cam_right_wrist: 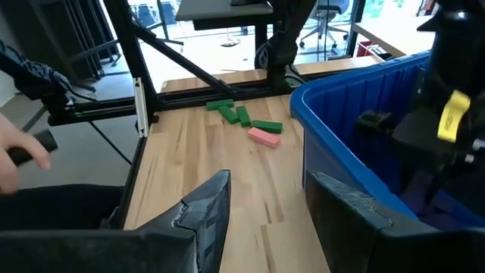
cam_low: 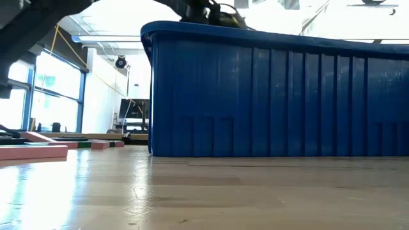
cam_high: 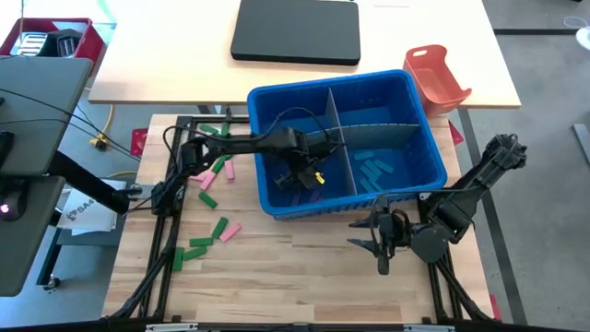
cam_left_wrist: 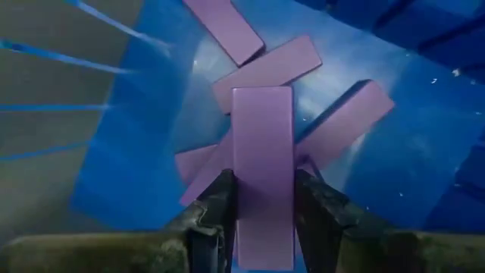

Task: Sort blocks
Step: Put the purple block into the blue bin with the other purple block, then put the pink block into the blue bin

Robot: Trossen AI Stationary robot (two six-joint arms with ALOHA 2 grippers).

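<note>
A blue bin (cam_high: 267,210) with compartments stands mid-table. My left gripper (cam_high: 309,175) reaches down into its near-left compartment, shut on a purple block (cam_left_wrist: 262,144). Several purple blocks (cam_left_wrist: 265,68) lie criss-crossed on that compartment's floor, right under it. Blue blocks (cam_high: 376,171) lie in the near-right compartment. Green and pink blocks (cam_high: 217,168) lie scattered flat on the table left of the bin, more of them (cam_high: 221,231) nearer the back. My right gripper (cam_high: 380,238) hovers open in front of the bin's near-right corner, with nothing between its fingers (cam_right_wrist: 212,205). My left gripper pinches the purple block by its two long edges (cam_left_wrist: 242,199), one finger on each side. The fingers come from above, pointing steeply down, and lie along the block. The block sticks out lengthwise past the fingertips over the pile. Whether its far end (cam_left_wrist: 262,95) touches the pile, I cannot tell.
A grey divider (cam_high: 378,136) crosses the bin. An orange-red tray (cam_high: 438,74) and a black flat case (cam_high: 295,29) sit on the far table. The black frame rail (cam_right_wrist: 140,106) runs along the table's left edge. A person's hand (cam_right_wrist: 15,155) shows beyond the table's front edge.
</note>
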